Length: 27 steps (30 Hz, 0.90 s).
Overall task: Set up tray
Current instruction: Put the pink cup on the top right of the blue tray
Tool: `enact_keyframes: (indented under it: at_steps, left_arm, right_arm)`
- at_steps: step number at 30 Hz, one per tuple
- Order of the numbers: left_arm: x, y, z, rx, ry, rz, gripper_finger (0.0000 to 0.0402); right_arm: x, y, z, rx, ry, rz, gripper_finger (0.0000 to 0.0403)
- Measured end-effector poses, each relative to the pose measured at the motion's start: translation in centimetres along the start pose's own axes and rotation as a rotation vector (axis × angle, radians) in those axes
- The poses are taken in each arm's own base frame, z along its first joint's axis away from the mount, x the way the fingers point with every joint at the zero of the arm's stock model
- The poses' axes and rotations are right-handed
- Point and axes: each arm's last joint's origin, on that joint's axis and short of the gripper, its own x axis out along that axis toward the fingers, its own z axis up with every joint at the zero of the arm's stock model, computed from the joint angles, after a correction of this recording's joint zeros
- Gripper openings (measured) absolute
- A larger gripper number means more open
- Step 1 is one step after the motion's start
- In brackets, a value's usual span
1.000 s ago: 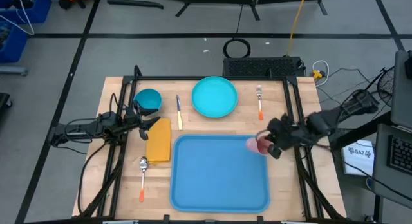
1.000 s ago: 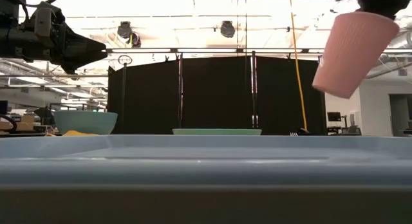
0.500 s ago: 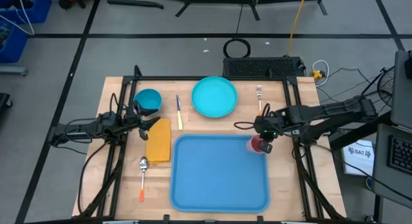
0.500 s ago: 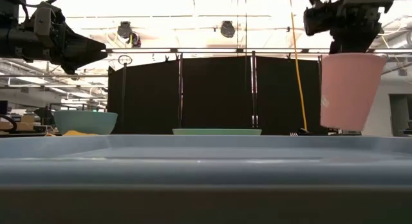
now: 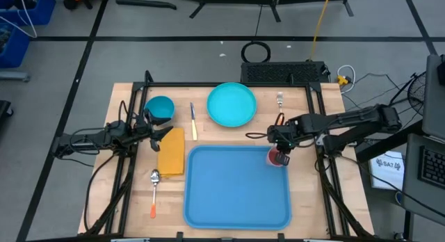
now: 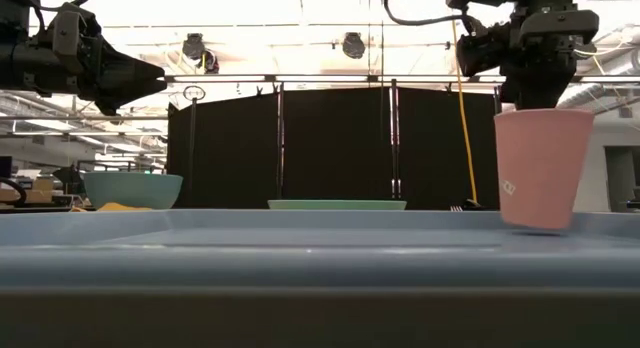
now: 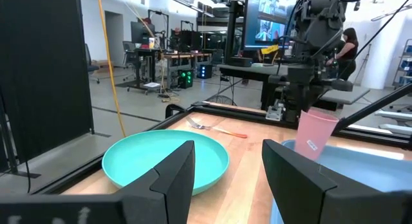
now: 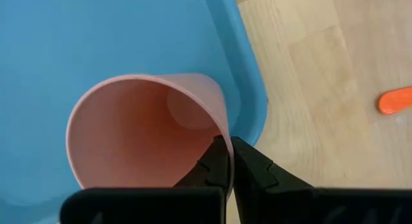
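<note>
The blue tray [image 5: 233, 200] lies flat on the table's near middle. A pink cup [image 5: 276, 158] stands mouth up at the tray's far right corner, also seen in the low view [image 6: 540, 168] and the left wrist view [image 7: 315, 130]. My right gripper [image 8: 229, 145] is above the cup and shut on the cup's rim. The cup's base is down at the tray floor; whether it touches I cannot tell. My left gripper [image 7: 225, 182] is open and hovers over the table's left side, above the yellow-orange napkin [image 5: 172, 151]. My right gripper pinches the pink cup's rim [image 8: 221, 124] on the side nearest the tray's far edge. One finger [image 8: 215, 161] is inside the cup and one [image 8: 254, 165] outside. The fingers come from above, pointing down. The cup hangs nearly upright below them.
A turquoise plate [image 5: 231, 104] lies beyond the tray. To the plate's right is a fork [image 5: 280, 110], to its left a knife [image 5: 193, 121] and a blue bowl [image 5: 160, 107]. A spoon [image 5: 154, 193] lies left of the tray. Most of the tray floor is bare.
My right gripper has shifted slightly toward the table's middle and come down over the tray's far right corner. The pink cup, tilted and held high a second ago, has turned nearly upright and dropped to the tray floor.
</note>
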Motion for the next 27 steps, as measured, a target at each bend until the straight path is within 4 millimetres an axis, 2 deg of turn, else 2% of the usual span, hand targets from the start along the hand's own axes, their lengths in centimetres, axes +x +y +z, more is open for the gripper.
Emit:
enact_keyframes:
  at_steps: [14,27]
  left_arm:
    - [0.0,0.0,0.0,0.005,0.0,-0.001,0.0186]
    - [0.0,0.0,-0.01,0.008,0.001,-0.001,0.0186]
  right_arm:
    - [0.69,0.24,0.43,-0.028,0.018,0.006,0.0001]
    - [0.53,0.12,0.44,-0.07,-0.008,-0.028,0.0035]
